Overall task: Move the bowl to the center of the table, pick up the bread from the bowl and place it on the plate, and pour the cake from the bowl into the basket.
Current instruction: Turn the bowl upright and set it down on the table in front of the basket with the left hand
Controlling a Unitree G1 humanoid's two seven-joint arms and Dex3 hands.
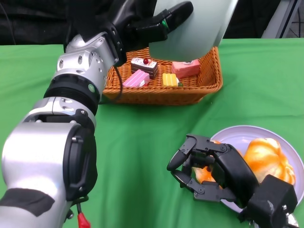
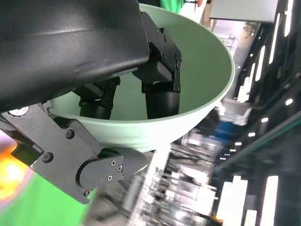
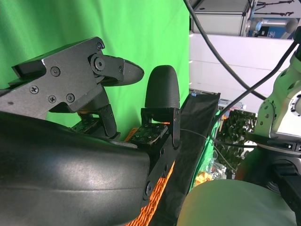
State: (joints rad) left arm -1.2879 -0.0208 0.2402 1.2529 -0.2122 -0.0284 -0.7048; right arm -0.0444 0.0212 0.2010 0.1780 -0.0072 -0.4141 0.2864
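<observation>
Green table (image 1: 142, 156): left hand (image 1: 142, 26) grips tipped bowl (image 1: 199, 23) above basket (image 1: 209, 83).

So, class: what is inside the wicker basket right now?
The basket holds four cake pieces: white cherry-topped, pink wedge, yellow and pink block. The tilted bowl, gripped by the left robot hand, hides its back.

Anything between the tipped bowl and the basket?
Nothing visible. The left hand holds the bowl tipped right over the basket; cake pieces already lie inside, and the bowl looks empty in the left wrist view.
</observation>
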